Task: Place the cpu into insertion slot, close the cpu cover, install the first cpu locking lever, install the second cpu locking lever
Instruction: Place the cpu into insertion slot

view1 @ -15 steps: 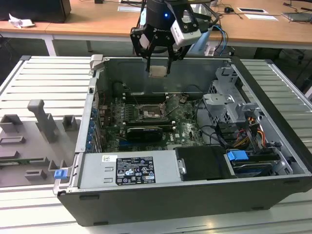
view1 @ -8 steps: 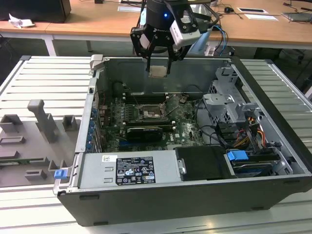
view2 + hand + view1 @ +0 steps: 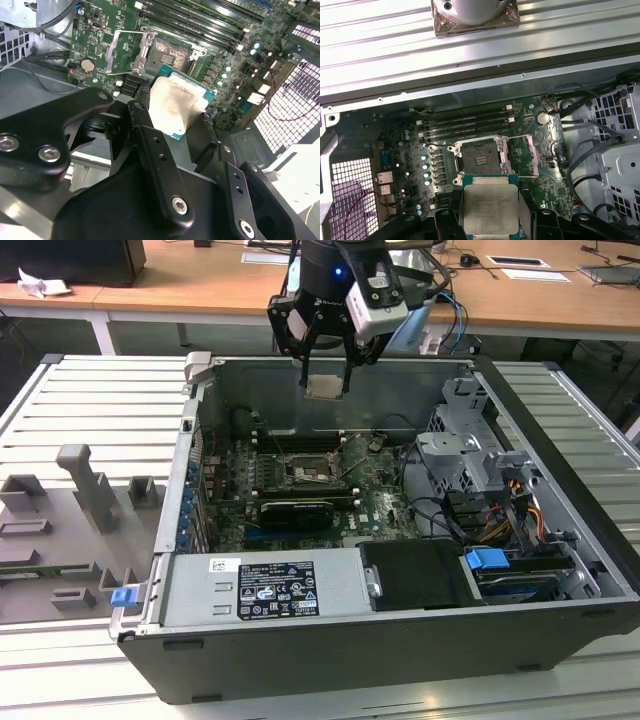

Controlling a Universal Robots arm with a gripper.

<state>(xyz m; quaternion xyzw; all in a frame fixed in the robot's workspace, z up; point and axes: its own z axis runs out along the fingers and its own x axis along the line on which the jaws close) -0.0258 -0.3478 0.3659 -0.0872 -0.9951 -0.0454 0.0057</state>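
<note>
My gripper (image 3: 326, 382) hangs above the open computer case, shut on the cpu (image 3: 325, 387), a flat square chip with a silvery-tan top. In both wrist views the cpu (image 3: 177, 107) (image 3: 490, 207) sits between the black fingers (image 3: 145, 132), held well above the green motherboard (image 3: 545, 175). The insertion slot (image 3: 480, 156) (image 3: 167, 52) (image 3: 308, 473) is a bare black square socket below and ahead of the chip. The cpu cover (image 3: 522, 156) (image 3: 127, 50) stands swung open beside the socket. Thin wire levers (image 3: 470, 143) stick out from the socket's edges.
A long black expansion card (image 3: 295, 512) lies in front of the socket, and memory slots (image 3: 465, 125) run behind it. A grey drive cage (image 3: 470, 450) with cables fills the case's right in the exterior view. A power supply (image 3: 265, 590) sits at the front, and a grey fixture tray (image 3: 80, 510) outside on the left.
</note>
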